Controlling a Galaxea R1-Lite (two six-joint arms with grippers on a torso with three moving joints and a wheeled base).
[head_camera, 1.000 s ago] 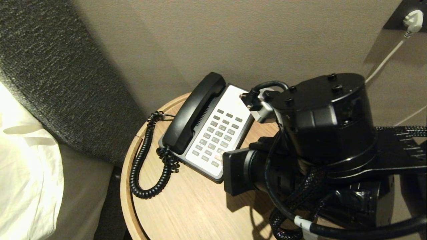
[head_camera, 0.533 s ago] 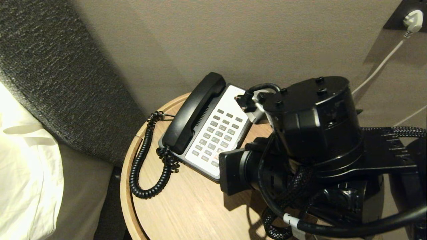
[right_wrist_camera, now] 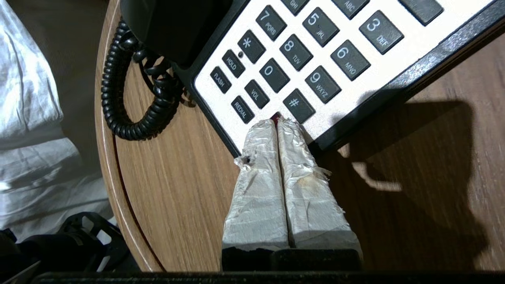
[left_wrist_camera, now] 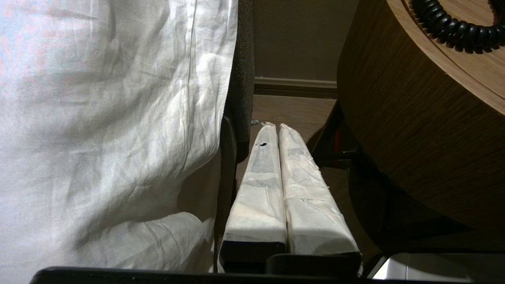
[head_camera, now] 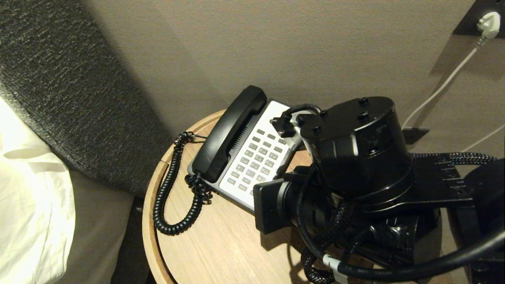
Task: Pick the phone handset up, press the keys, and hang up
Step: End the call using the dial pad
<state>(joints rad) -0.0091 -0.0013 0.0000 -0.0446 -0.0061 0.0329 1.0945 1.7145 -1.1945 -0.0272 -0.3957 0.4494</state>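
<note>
Right gripper, fingers pressed together with nothing between them, has its tips on the near edge of the phone base, just below the # key. Handset sits in its cradle on the base's left side, cord looping on the round bench. Left gripper is closed too, hanging low between bed sheet and bench.
</note>
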